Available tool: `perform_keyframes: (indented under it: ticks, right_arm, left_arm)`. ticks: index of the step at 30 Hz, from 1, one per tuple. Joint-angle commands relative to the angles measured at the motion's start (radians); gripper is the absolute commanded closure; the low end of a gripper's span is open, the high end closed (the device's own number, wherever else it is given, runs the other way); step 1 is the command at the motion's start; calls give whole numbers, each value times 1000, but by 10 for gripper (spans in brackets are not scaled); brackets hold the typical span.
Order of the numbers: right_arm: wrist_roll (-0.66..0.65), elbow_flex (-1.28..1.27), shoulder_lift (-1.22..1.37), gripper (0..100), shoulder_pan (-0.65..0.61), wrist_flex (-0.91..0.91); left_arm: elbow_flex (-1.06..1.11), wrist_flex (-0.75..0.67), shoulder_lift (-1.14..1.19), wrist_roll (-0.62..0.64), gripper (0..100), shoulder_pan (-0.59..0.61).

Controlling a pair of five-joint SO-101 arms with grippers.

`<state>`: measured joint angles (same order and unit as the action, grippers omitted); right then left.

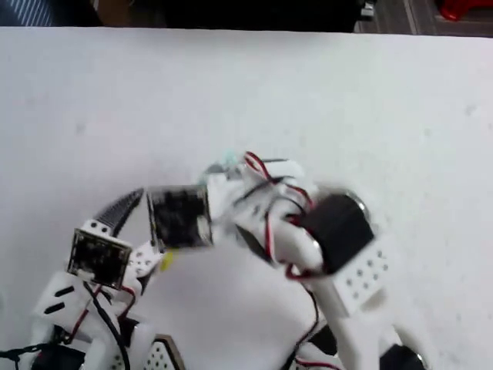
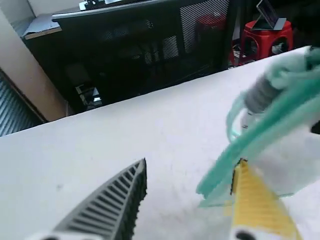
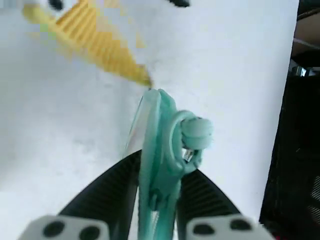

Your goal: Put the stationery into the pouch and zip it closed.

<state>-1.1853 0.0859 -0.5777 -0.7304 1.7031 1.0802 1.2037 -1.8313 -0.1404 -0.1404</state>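
My right hand [image 3: 161,172] pinches the teal pouch [image 3: 159,131] by its zip edge; my left hand [image 2: 192,164] (spread, just beside the pouch) could nudge it and loosen that thin grip.

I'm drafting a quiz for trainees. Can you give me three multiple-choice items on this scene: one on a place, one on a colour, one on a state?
1. Where is the pouch?
A. In the right gripper
B. On the floor
C. Under a book

2. What colour is the pouch's edge?
A. Red
B. Teal
C. Black

3. How is the left gripper?
A. Open
B. Shut on a pen
C. Shut on a ruler

Answers:
1. A: the right wrist view shows that gripper clamped on it.
2. B: both wrist views show a teal rim.
3. A: its jaws stand wide apart.
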Motion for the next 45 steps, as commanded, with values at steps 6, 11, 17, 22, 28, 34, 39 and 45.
perform_keyframes:
  ticks: [6,11,17,22,28,34,39,45]
  right_arm:
    - [-301,-324,-283,981,-91,21]
    - [-295,-397,-246,981,-168,16]
    - [-230,-396,-153,981,-154,-96]
    - [-222,-344,-122,981,-130,-139]
    - [-222,-269,-25,981,13,-196]
    - [-219,-186,125,981,97,-197]
    - [-172,-133,199,981,99,-252]
    - [-26,-209,228,981,64,-429]
  left_arm:
    - [2,-84,4,38,713,153]
    - [213,-305,4,196,714,4]
    - [270,-339,5,196,714,-162]
    - [239,-229,5,186,714,-229]
    - [95,-84,4,133,710,-179]
    - [-43,6,4,141,710,-93]
    - [-41,20,4,158,710,-93]
    - [60,-61,4,161,710,-91]
